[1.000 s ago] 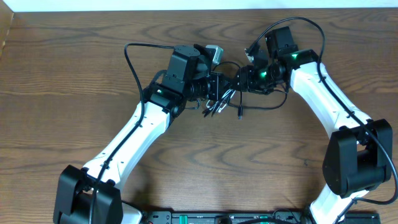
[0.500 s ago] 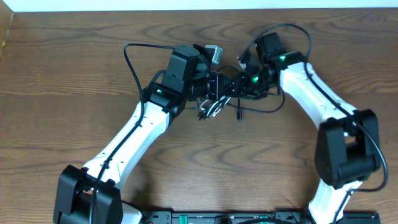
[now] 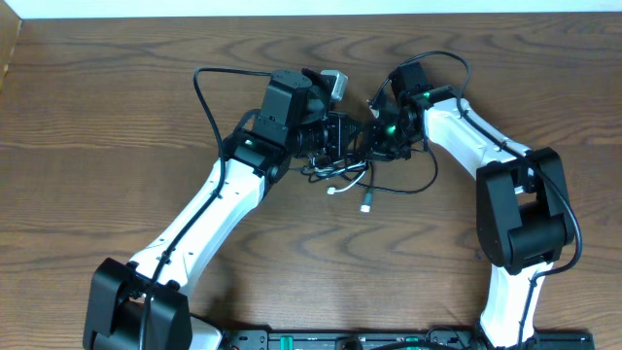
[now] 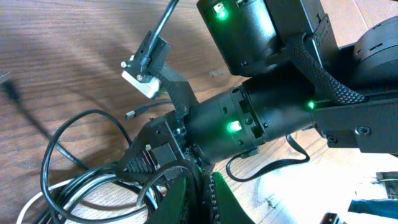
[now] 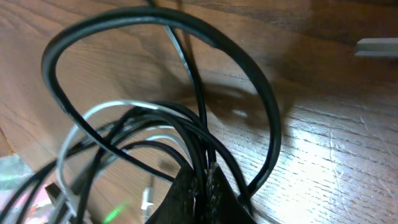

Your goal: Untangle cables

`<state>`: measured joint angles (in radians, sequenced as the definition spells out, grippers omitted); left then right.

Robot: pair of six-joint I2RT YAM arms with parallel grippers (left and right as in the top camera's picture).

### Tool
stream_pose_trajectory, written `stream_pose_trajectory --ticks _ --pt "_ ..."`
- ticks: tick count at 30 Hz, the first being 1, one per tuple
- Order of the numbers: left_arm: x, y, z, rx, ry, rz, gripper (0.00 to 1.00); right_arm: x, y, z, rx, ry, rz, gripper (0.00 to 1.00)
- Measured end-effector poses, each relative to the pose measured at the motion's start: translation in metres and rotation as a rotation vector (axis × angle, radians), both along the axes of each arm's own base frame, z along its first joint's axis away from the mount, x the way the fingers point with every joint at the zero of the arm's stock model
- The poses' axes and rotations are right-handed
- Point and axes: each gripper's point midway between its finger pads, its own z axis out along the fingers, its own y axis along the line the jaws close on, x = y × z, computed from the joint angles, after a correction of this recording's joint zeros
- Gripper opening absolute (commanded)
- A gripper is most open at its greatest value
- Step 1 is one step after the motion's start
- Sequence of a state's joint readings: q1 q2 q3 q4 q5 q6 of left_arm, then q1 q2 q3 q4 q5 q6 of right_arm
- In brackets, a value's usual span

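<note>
Dark wood-grain tabletop [image 3: 97,117] fills the overhead view, with a black rail [image 3: 292,340] of equipment along its near edge. From that edge the left arm [image 3: 204,219] and the right arm [image 3: 505,194], both white with black joints, reach toward the far half, their wrists almost touching. Between and just below the wrists lie the cables [image 3: 335,167], a small knot of thin black cords and a white one. Two loose ends trail from the knot toward the near side, one ending in a pale plug [image 3: 366,206] flat on the wood. A thin black loop [image 3: 428,173] swings out to the right under the right arm.

Seen from the left wrist, the left fingers [image 4: 180,196] are drawn together at the edge of the coils, with black and white strands curving up to them. Whether a strand is pinched between them cannot be told. Just beyond them stands the right wrist, green lights [image 4: 234,126] glowing on its black housing.

Seen from the right wrist, the right fingers [image 5: 186,196] are clamped on a bundle of black cords that rise from between the tips and arch over the wood, a white cord looping alongside. Beyond the arms, a white strip [image 3: 292,8] borders the tabletop's far edge.
</note>
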<state>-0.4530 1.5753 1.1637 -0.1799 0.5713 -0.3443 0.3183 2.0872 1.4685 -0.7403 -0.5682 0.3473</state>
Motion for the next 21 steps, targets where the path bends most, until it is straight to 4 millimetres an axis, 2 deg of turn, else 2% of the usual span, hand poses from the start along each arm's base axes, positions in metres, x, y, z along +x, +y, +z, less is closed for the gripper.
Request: stream_pose_trajectory --ticks 6,12,17,21 --pt "0.001 0.013 -0.008 0.021 0.037 0.023 0.07 -0.005 -0.007 -0.001 -0.006 0.023 0.009 0.01" --pt "-0.006 0.053 -0.046 0.213 0.142 0.125 0.07 0.005 -0.033 0.009 0.025 -0.002 -0.013 0.01" --pt "-0.010 0.083 -0.066 0.384 0.160 0.192 0.07 0.014 -0.058 0.051 0.038 -0.094 -0.053 0.01" --pt "-0.014 0.095 -0.073 0.474 0.145 0.167 0.08 0.015 -0.087 0.087 -0.004 -0.170 -0.106 0.01"
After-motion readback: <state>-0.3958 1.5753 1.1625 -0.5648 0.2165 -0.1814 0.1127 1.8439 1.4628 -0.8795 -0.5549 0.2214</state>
